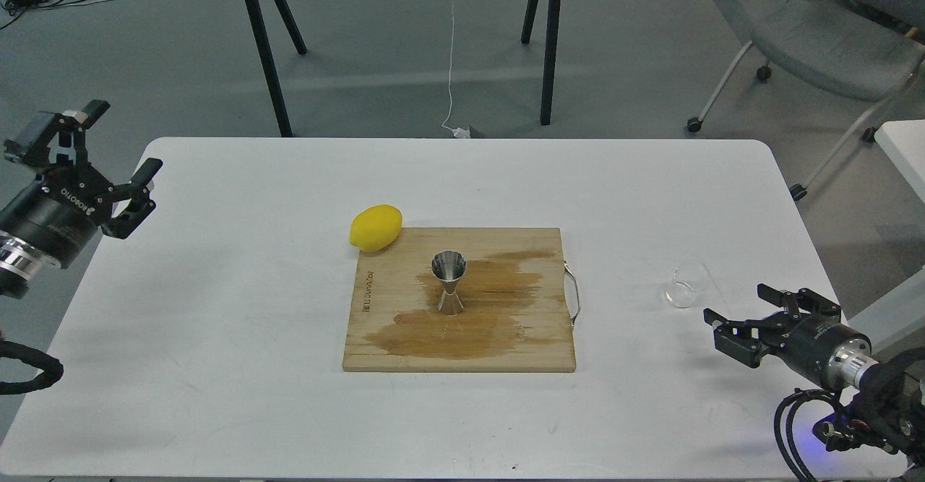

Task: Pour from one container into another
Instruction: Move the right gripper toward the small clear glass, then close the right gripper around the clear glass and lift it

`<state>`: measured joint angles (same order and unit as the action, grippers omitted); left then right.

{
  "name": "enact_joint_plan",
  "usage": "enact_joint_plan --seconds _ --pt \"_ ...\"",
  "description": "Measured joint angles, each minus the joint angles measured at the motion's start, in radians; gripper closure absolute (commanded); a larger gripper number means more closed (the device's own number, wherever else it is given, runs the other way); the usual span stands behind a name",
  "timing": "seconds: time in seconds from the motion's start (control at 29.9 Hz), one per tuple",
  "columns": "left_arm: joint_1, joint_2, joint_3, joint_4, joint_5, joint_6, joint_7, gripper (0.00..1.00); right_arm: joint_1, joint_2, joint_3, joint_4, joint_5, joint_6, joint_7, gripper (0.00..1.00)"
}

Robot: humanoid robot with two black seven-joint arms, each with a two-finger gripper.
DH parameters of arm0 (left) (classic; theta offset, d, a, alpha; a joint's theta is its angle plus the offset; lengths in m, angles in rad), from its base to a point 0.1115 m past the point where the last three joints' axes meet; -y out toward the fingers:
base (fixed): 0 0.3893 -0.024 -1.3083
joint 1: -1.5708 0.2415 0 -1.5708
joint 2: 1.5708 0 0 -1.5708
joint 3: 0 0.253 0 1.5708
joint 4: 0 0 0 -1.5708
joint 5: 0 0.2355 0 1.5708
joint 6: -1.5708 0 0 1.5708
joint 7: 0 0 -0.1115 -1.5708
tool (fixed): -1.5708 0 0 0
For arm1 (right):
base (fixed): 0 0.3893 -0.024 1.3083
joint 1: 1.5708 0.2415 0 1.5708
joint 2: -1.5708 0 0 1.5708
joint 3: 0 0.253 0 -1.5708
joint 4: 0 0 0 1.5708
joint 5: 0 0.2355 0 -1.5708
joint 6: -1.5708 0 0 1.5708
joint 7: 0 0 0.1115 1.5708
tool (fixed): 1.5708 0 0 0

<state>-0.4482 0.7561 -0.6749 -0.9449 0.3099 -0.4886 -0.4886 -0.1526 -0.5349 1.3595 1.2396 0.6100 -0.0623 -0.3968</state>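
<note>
The clear glass tumbler [685, 285] stands on the white table [253, 301], right of the board. The shiny steel jigger [449, 282] stands upright near the middle of the wooden cutting board [405, 345], amid a wet stain. My right gripper [744, 313] hovers open low over the table's right edge, a little below and right of the tumbler, holding nothing. My left gripper [119, 149] is open and empty at the table's far left edge, far from both containers.
A yellow lemon [375, 227] lies at the board's back left corner. A metal handle [574, 298] sticks out from the board's right side. Behind the table stand black trestle legs [264, 48] and a wheeled grey chair [824, 41].
</note>
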Motion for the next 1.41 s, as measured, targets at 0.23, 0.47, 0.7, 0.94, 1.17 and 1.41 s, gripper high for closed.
enact_joint_plan --seconds 0.23,0.47,0.7,0.94,1.17,1.41 --pt "0.000 -0.001 0.001 0.001 0.000 0.000 0.000 0.01 0.073 0.066 -0.018 -0.035 -0.074 -0.073 0.008 0.01" --pt "0.011 -0.001 0.001 0.002 0.000 0.000 0.000 0.01 0.115 0.099 -0.036 -0.090 -0.086 -0.077 0.013 0.01" --pt "0.015 -0.003 0.002 0.002 0.000 0.000 0.000 0.01 0.151 0.141 -0.037 -0.142 -0.122 -0.076 0.013 0.01" --pt "0.016 -0.008 0.001 0.002 0.000 0.000 0.000 0.01 0.190 0.166 -0.037 -0.185 -0.133 -0.076 0.015 0.01" --pt "0.017 -0.019 0.000 0.002 0.000 0.000 0.000 0.01 0.224 0.201 -0.037 -0.225 -0.160 -0.076 0.018 0.03" --pt "0.017 -0.021 0.001 0.003 0.000 0.000 0.000 0.01 0.237 0.215 -0.037 -0.241 -0.162 -0.076 0.037 0.07"
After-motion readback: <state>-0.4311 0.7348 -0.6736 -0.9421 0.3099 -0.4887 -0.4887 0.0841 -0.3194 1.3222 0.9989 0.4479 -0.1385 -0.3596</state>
